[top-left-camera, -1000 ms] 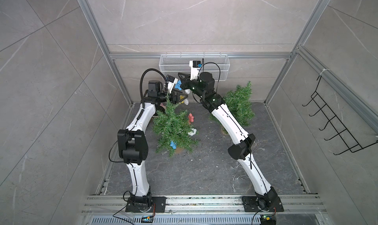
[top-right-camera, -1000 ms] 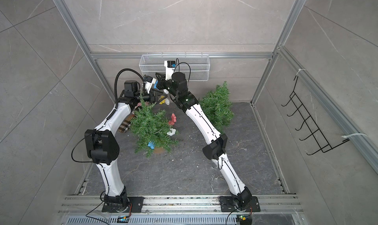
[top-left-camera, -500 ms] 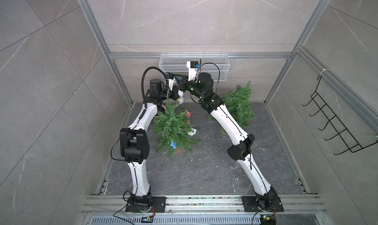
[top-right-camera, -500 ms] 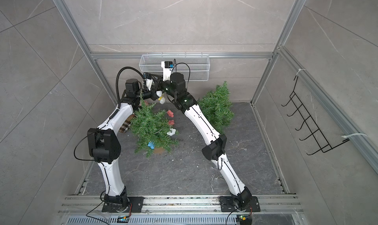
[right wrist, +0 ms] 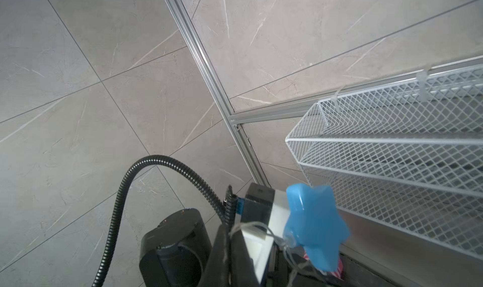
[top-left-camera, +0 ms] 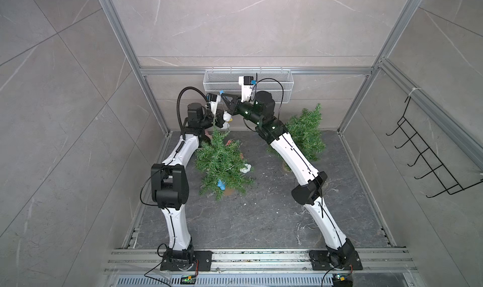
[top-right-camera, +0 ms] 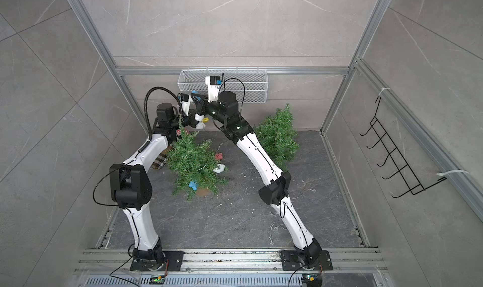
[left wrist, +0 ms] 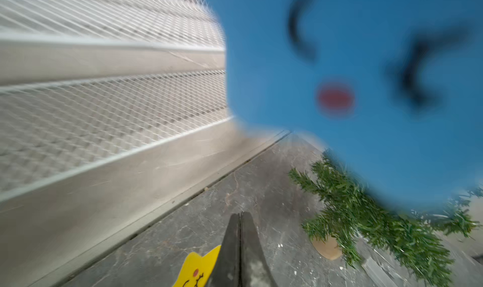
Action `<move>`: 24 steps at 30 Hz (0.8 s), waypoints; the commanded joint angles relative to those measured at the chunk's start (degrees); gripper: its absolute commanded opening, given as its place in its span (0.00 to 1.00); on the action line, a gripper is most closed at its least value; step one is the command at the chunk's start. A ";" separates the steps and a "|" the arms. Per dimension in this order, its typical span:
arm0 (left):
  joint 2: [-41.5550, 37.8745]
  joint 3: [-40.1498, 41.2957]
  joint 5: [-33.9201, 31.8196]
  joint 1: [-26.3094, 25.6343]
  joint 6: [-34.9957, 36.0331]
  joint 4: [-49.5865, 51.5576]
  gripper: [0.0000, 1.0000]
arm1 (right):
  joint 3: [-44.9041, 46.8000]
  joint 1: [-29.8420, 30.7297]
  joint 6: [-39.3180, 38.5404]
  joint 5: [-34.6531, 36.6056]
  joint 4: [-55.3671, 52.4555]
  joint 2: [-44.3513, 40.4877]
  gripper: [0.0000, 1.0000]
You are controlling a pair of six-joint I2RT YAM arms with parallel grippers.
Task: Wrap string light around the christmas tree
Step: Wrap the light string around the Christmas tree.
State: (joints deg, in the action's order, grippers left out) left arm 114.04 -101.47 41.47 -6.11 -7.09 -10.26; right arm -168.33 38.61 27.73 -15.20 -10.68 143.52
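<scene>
Above the tip of the christmas tree (top-left-camera: 222, 160), close to the wire basket (top-left-camera: 286, 87), both grippers sat almost touching. The right gripper (right wrist: 229, 233) had its fingers pressed together on the thin wire of the string light (right wrist: 252, 223), with a blue star lamp (right wrist: 313, 228) hanging just beside them. The left gripper (left wrist: 240, 220) had its fingers together too, a yellow lamp (left wrist: 196, 270) just beside them; whether they pinched the wire could not be told.

Close behind, wire basket (top-left-camera: 277, 88); just below, tree (top-left-camera: 221, 159).
</scene>
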 commanded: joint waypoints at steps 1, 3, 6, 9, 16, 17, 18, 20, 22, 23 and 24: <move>-4.37 -6.00 -3.19 3.64 -1.84 -0.96 0.00 | -1.91 0.41 0.88 -3.51 -1.98 -3.37 0.13; -5.14 -9.24 -4.68 5.20 -1.91 1.95 0.00 | -2.37 0.41 0.28 -4.97 -4.30 -3.49 0.27; -7.96 -12.29 -7.26 6.99 -0.34 5.81 0.00 | -3.10 0.41 -1.20 -7.21 -8.57 -3.69 0.45; -10.28 -15.49 -8.19 8.41 1.25 11.08 0.00 | -2.99 0.41 -2.43 -8.11 -11.76 -4.28 0.55; -16.16 -17.47 -16.38 8.69 7.60 25.46 0.00 | -3.06 0.41 -4.13 -9.71 -15.99 -5.52 0.62; -16.95 -17.45 -17.73 8.79 7.90 26.82 0.00 | -2.97 0.39 -4.41 -9.78 -16.62 -5.77 0.62; -17.81 -17.30 -18.72 8.86 8.26 27.92 0.00 | -2.91 0.33 -4.75 -9.94 -17.37 -6.10 0.62; -19.12 -17.10 -20.05 8.84 8.04 29.12 0.00 | -2.75 0.24 -4.96 -10.48 -18.55 -6.70 0.63; -20.09 -17.64 -20.47 8.83 7.37 30.51 0.00 | -2.62 0.06 -5.13 -11.13 -19.99 -7.25 0.63; -20.43 -18.16 -21.04 8.85 7.16 31.10 0.00 | -2.62 0.01 -5.14 -11.40 -20.61 -7.64 0.63; -20.52 -19.22 -22.20 8.83 7.05 32.69 0.00 | -2.60 -0.21 -5.14 -11.84 -21.62 -8.05 0.64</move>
State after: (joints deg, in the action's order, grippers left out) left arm 95.18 -118.24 23.11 2.57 -0.86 18.41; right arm -169.73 38.65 23.92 -25.08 -29.06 139.02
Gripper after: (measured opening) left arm 0.055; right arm 0.636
